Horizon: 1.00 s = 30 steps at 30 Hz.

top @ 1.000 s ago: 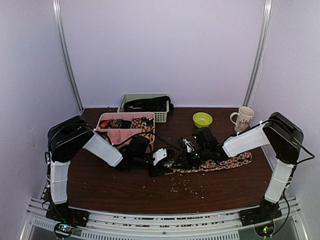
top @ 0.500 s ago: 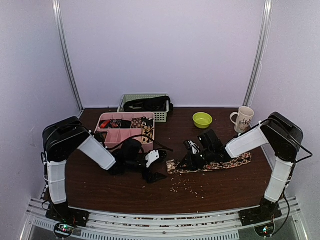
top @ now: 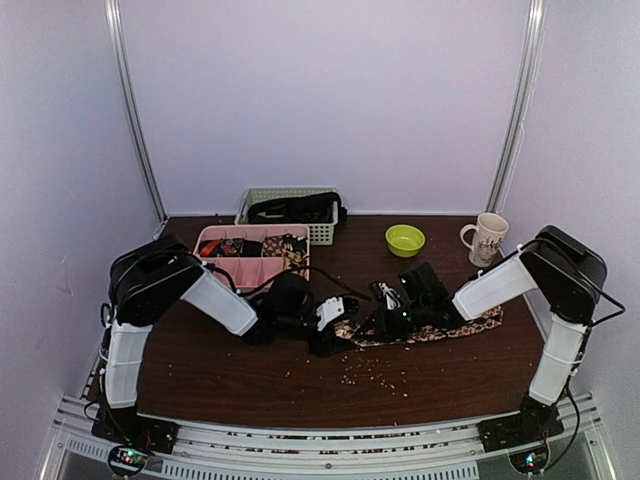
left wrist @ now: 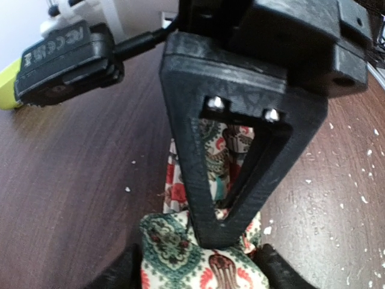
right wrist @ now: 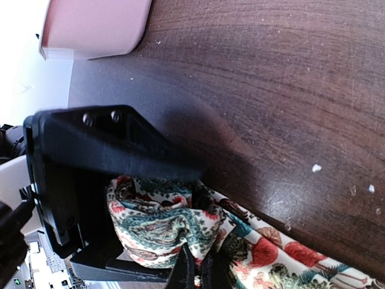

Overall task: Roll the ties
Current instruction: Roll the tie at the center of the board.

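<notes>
While your left gripper (left wrist: 201, 274) straddled the rolled end of the tan paisley-printed fabric necktie (top: 455, 327), jaws apart, grip impossible to tell, your right gripper (right wrist: 195, 272) was clamped shut on the flat strip just beside it. That strip ran rightward across the crumb-flecked dark wooden table (top: 230, 372), well apart from the pink plastic tray (top: 242, 275).
</notes>
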Each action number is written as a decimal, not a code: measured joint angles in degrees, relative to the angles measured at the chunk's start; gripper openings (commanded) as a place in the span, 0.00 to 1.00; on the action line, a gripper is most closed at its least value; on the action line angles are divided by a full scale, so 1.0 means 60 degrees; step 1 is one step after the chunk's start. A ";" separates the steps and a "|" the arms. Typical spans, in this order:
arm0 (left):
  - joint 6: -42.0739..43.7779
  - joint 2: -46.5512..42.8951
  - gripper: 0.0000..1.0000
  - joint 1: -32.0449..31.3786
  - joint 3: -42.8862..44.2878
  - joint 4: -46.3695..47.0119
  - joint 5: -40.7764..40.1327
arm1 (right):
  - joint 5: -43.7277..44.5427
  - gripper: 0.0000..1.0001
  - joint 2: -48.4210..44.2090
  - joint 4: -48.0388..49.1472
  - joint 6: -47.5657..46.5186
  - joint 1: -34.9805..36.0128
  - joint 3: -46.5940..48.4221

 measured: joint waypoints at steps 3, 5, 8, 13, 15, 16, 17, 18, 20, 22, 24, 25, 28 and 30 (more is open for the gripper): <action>0.0226 -0.0007 0.44 -0.0007 0.0069 -0.0324 0.0259 | -0.0047 0.24 -0.0142 0.0029 0.0073 0.0000 -0.0127; 0.0397 -0.0036 0.37 -0.0011 0.0036 -0.0393 0.0404 | -0.0095 0.35 -0.0288 0.0033 0.0197 0.0011 -0.0255; 0.0546 -0.0186 0.31 -0.0007 -0.0273 -0.0328 0.0561 | -0.0208 0.45 -0.0627 0.0033 0.0288 0.0025 -0.0495; 0.0586 -0.0670 0.30 0.0000 -0.1166 -0.0004 0.0688 | -0.0321 0.49 -0.1064 0.0000 0.0335 0.0189 -0.0532; 0.0579 -0.0816 0.30 0.0007 -0.1490 0.0189 0.0721 | -0.0350 0.48 -0.1078 -0.0015 0.0335 0.0331 -0.0484; 0.0568 -0.0878 0.30 0.0011 -0.1643 0.0291 0.0739 | -0.0361 0.48 -0.1067 -0.0029 0.0339 0.0441 -0.0441; 0.0557 -0.0922 0.30 0.0029 -0.1785 0.0412 0.0747 | -0.0382 0.47 -0.1064 -0.0029 0.0368 0.0528 -0.0401; 0.0543 -0.0958 0.30 0.0036 -0.1891 0.0503 0.0761 | -0.0415 0.46 -0.1049 -0.0018 0.0390 0.0630 -0.0342; 0.0503 -0.1027 0.31 0.0055 -0.2098 0.0692 0.0776 | -0.0455 0.42 -0.0994 0.0025 0.0481 0.0776 -0.0233; 0.0470 -0.1042 0.31 0.0055 -0.2178 0.0787 0.0776 | -0.0495 0.40 -0.0925 0.0055 0.0543 0.0889 -0.0146; 0.0423 -0.1042 0.31 0.0073 -0.2208 0.0852 0.0772 | -0.0517 0.36 -0.0841 0.0055 0.0554 0.0969 -0.0051; 0.0397 -0.1042 0.31 0.0076 -0.2226 0.0882 0.0772 | -0.0528 0.33 -0.0783 0.0055 0.0583 0.0991 0.0004; 0.0346 -0.1078 0.31 0.0109 -0.2291 0.0907 0.0772 | -0.0525 0.19 -0.0616 0.0040 0.0525 0.1038 0.0135; 0.0339 -0.1137 0.31 0.0131 -0.2375 0.0900 0.0776 | -0.0484 0.08 -0.0488 -0.0051 0.0430 0.1045 0.0211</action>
